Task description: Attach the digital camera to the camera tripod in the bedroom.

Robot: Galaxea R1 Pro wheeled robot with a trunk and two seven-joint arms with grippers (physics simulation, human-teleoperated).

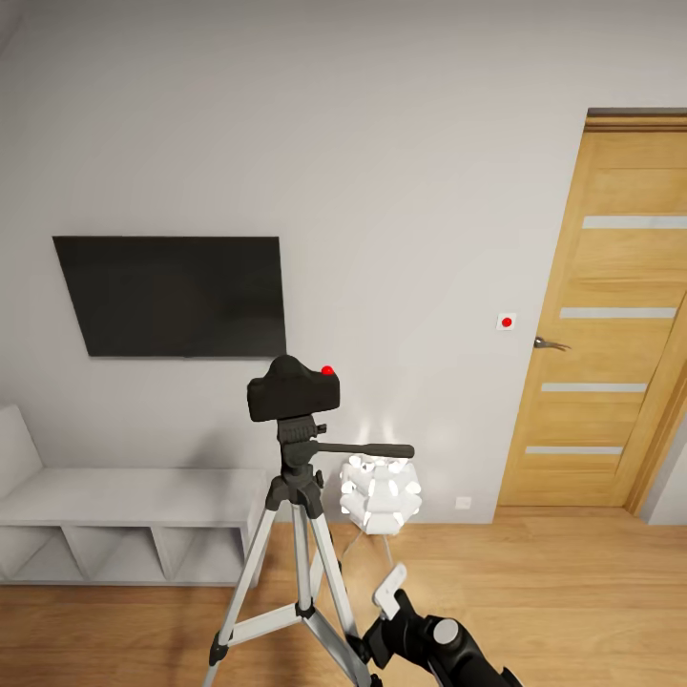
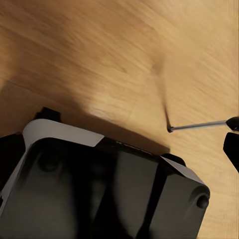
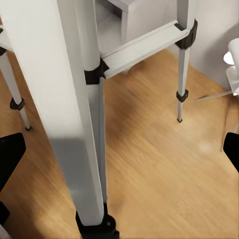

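So the digital camera (image 1: 294, 389) already sits atop the camera tripod (image 1: 298, 534); our right gripper (image 1: 389, 593), nearer arm, hangs low beside a leg, fingers apart, empty; left gripper's state we can't tell.

Before you: digital camera (image 1: 293, 389) atop camera tripod (image 1: 298, 534), centre. Behind it, on the wall: TV (image 1: 172, 296), left; door (image 1: 601, 324), right. Shelf unit (image 1: 124, 520) below TV. Lamp (image 1: 381, 492) just right of tripod, behind it.
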